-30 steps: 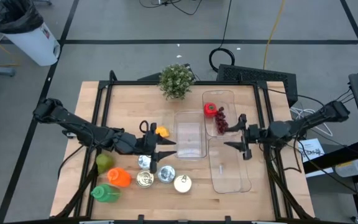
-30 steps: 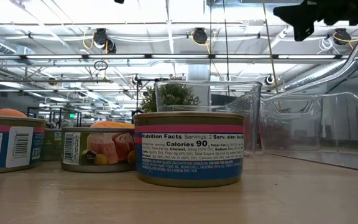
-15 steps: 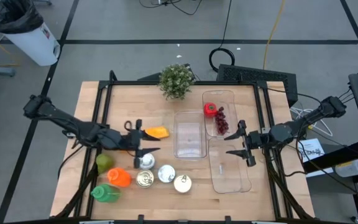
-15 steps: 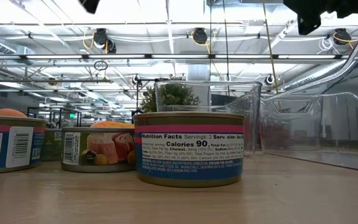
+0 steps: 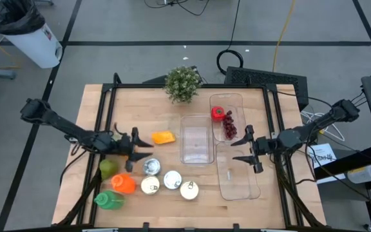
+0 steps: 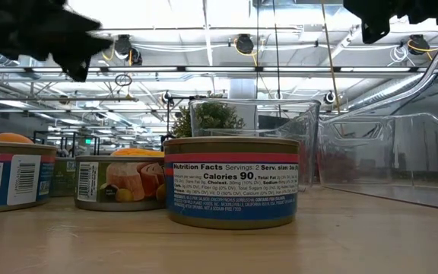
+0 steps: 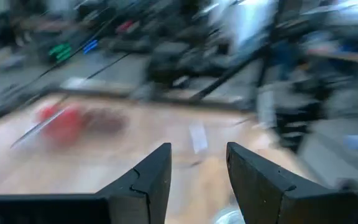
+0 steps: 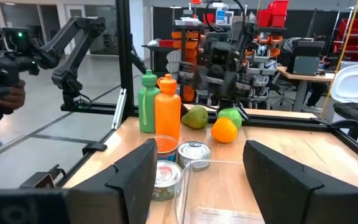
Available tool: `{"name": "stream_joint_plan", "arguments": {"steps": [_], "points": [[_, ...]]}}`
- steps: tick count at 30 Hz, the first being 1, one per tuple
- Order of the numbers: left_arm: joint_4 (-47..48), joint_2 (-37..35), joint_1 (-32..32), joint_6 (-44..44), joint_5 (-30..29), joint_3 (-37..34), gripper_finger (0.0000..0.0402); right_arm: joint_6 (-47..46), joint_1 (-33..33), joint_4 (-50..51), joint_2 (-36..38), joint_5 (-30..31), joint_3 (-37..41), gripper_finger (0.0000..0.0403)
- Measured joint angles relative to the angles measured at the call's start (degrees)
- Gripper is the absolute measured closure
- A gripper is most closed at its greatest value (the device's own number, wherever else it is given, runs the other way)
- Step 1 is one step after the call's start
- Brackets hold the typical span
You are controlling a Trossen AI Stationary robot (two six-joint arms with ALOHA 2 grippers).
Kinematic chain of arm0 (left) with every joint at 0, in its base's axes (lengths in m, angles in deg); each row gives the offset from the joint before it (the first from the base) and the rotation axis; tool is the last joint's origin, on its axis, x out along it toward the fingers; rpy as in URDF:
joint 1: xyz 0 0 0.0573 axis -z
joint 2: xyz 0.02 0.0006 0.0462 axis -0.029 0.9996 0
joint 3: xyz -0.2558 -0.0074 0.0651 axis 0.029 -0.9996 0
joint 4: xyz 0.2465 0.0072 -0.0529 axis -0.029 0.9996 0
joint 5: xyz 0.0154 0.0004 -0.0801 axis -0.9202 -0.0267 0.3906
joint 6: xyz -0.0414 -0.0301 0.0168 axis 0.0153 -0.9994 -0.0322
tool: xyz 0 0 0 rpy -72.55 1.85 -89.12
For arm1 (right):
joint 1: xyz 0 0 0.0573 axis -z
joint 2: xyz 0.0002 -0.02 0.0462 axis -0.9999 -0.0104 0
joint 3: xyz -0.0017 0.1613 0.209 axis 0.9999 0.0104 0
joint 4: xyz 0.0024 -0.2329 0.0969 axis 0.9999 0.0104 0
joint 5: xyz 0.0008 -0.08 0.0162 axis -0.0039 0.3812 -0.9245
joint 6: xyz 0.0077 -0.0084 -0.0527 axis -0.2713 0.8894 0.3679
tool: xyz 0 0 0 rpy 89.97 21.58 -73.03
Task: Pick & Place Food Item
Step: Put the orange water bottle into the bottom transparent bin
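Note:
An orange food item [image 5: 163, 137] lies on the wooden table, left of a clear container [image 5: 196, 156]. My left gripper [image 5: 139, 147] stands open a little to the item's left, pointing level toward it, with nothing between its fingers [image 7: 148, 177]. My right gripper [image 5: 240, 150] hovers open over the clear containers on the right, its fingers [image 8: 135, 171] holding nothing. A red item [image 5: 218, 113] and dark grapes [image 5: 228, 127] lie in the far right container.
Several cans [image 5: 172, 180] stand near the front edge, with an orange bottle [image 5: 124, 184], a green bottle [image 5: 108, 200] and a green fruit [image 5: 108, 168] to their left. A potted plant [image 5: 183, 84] stands at the far edge. A long clear tray [image 5: 238, 177] lies under my right gripper.
My left gripper has drawn back toward the table's left edge and sunk lower, away from the orange food item. The item stays lying on the table and now shows in full. The gap between the left fingers is unchanged.

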Motion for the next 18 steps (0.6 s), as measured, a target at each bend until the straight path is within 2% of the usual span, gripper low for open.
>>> {"name": "stream_joint_plan", "arguments": {"steps": [2, 5, 8, 10, 12, 13, 18], "points": [[-3.0, -0.2, 0.0, 3.4, 2.9, -1.7, 0.024, 0.1, 0.5, -0.1, -0.3, 0.0, 0.0, 0.0179], [-3.3, -0.6, 0.0, 7.3, 0.9, -2.1, 0.024, 0.2, 1.4, -0.1, -0.9, 0.0, 0.0, 0.0179], [-3.8, -0.5, 0.0, 5.6, 0.1, -2.1, 0.024, 0.2, 2.3, -0.1, -1.4, 0.0, 0.0, 0.0181], [-3.3, -0.5, 0.1, 6.2, 5.7, -2.1, 0.024, 0.1, 2.5, -0.1, -1.8, 0.0, 0.0, 0.0181], [-3.4, -0.4, 0.1, 11.1, 12.5, -2.1, 0.024, -0.3, 2.7, -0.1, -2.0, 0.0, 0.0, 0.0181], [-3.6, -0.5, 0.1, 13.7, 14.0, -2.1, 0.024, -0.4, 2.7, -0.1, -2.0, -0.1, 0.0, 0.0181], [-9.7, -0.6, 0.0, 15.2, 13.2, -2.1, 0.024, -0.3, 2.7, -0.1, -2.0, -0.1, 0.0, 0.0183]]}}
